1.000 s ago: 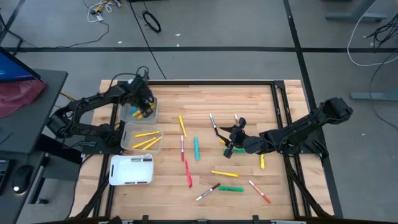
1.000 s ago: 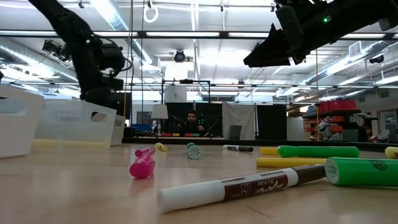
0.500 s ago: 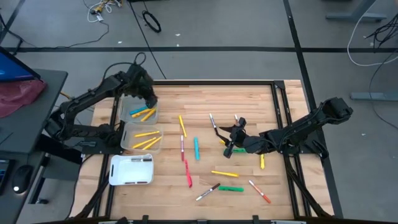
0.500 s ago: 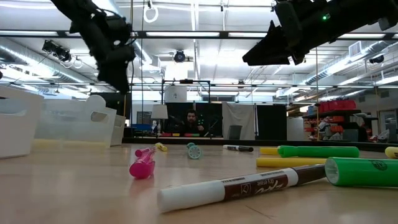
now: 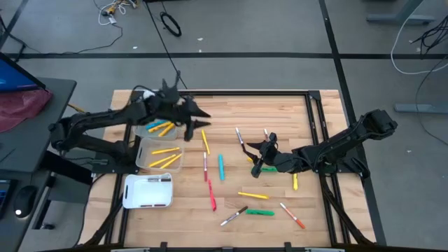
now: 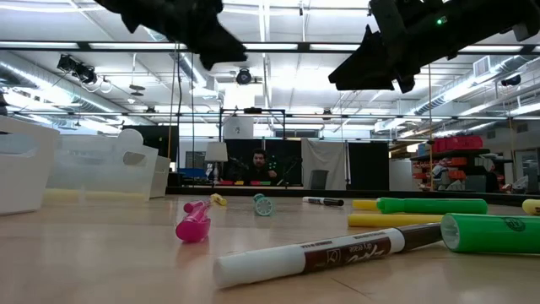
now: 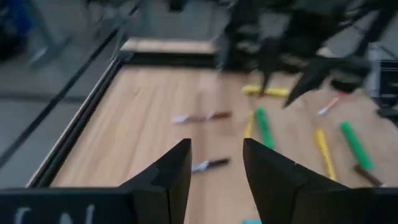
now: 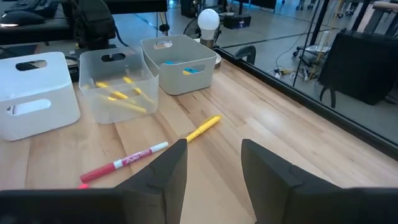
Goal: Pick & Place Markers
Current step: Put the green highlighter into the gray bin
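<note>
The left hand point(image 5: 199, 112) hangs over the bench point(image 5: 280, 112) just beside the far bin point(image 5: 173, 130), fingers point(image 7: 171, 171) apart with nothing between them. The right hand point(image 5: 260, 155) hovers mid-bench above the scattered markers, its fingers point(image 8: 168, 171) parted too and gripping nothing. Three bins line the left side: the far one holds yellow and light blue markers point(image 5: 159, 127), the middle clear bin point(image 5: 142, 159) holds yellow markers point(image 5: 165, 157), and the near white bin point(image 5: 129, 197) has a marker lying along its far edge. Loose on the wood: a yellow marker point(image 5: 205, 141), a light blue marker point(image 5: 221, 166), a red marker point(image 5: 212, 195), a green marker point(image 5: 260, 212), and a white marker with a brown band point(image 6: 321, 255) right up against the low camera. A pink marker point(image 6: 194, 223) lies farther back in that view.
</note>
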`<action>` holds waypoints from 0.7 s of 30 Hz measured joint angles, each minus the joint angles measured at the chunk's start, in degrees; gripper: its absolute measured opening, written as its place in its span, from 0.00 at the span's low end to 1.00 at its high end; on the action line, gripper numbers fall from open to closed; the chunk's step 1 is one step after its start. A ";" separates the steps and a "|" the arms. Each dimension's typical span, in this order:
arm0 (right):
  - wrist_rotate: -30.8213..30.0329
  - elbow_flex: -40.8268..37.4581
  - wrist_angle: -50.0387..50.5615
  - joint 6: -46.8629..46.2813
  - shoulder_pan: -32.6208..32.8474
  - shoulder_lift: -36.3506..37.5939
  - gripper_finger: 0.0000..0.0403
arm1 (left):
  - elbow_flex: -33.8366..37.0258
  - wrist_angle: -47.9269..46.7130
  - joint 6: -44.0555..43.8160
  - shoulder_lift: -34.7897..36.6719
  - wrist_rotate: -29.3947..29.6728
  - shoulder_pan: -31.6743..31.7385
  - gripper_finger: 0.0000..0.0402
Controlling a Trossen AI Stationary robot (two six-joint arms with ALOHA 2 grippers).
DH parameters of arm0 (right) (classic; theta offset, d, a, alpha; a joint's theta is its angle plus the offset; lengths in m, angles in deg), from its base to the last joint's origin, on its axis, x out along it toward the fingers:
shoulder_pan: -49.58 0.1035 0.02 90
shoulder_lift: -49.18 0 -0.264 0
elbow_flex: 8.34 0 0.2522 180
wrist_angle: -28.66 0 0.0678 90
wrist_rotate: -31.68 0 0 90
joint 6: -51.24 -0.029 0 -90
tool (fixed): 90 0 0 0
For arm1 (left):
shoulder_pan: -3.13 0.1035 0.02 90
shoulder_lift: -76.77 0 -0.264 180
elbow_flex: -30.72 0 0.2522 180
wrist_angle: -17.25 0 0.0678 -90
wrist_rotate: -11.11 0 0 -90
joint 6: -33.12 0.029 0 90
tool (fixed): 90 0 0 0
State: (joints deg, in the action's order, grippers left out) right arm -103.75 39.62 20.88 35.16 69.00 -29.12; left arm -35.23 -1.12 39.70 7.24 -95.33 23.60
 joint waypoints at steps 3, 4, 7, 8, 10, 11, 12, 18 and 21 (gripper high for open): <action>-0.01 0.00 0.28 0.01 0.00 0.00 0.38 | 0.18 2.89 0.42 -2.50 0.17 -4.41 0.36; -0.02 0.00 0.76 0.02 0.00 0.00 0.38 | 0.16 4.83 0.38 -3.67 0.19 -5.77 0.36; -0.26 0.00 1.11 0.04 0.00 0.07 0.40 | 0.12 8.22 -0.13 -7.73 0.17 -8.37 0.35; -0.52 0.00 1.44 0.03 0.00 0.30 0.41 | 0.12 9.67 -0.29 -9.51 0.20 -9.02 0.35; -0.61 0.00 2.33 0.05 0.00 1.02 0.44 | 0.14 12.69 -1.37 -13.19 0.32 -9.99 0.34; -0.61 0.00 3.80 0.03 0.00 1.71 0.46 | 0.14 14.96 -1.81 -15.12 0.25 -10.31 0.34; -0.61 0.00 5.19 -0.16 0.00 2.49 0.48 | 0.11 17.96 -2.62 -17.28 0.06 -10.61 0.33; 2.38 0.00 20.56 -7.91 0.04 9.23 0.58 | 0.12 35.77 -9.30 -29.55 -2.99 -11.82 0.33; 5.40 0.01 28.06 -12.98 0.04 11.42 0.61 | 0.14 45.94 -12.68 -34.95 -3.14 -12.15 0.33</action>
State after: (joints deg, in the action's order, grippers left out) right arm -98.35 39.63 48.94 22.18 69.04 -17.70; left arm -35.09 44.82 27.02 -27.71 -98.47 11.45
